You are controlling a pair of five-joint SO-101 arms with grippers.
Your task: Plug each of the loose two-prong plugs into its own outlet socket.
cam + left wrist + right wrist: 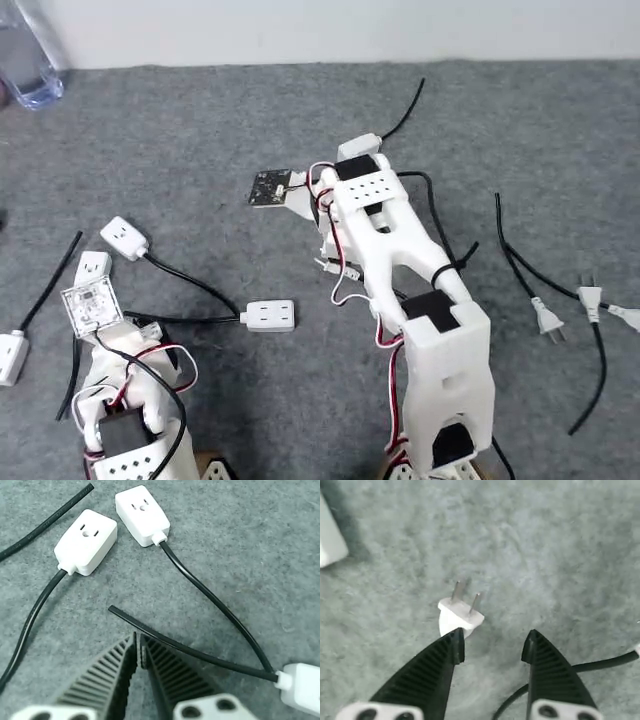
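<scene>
Plug point(460, 616), white with two prongs, lies on grey carpet point(545, 540) just beside one fingertip of the right gripper point(492, 645), whose fingers stand apart. The left gripper point(138, 647) has its fingers together near one socket point(86, 541) and a second socket point(142, 514).

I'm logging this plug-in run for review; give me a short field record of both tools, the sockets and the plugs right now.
surface: grey carpet
left tool: shut, empty, tips by a black cord
right tool: open, white two-prong plug beside one finger, prongs pointing away
sockets: first socket and second socket side by side, both empty
waiting: loose plug and neighbouring plug on the carpet, unplugged
</scene>
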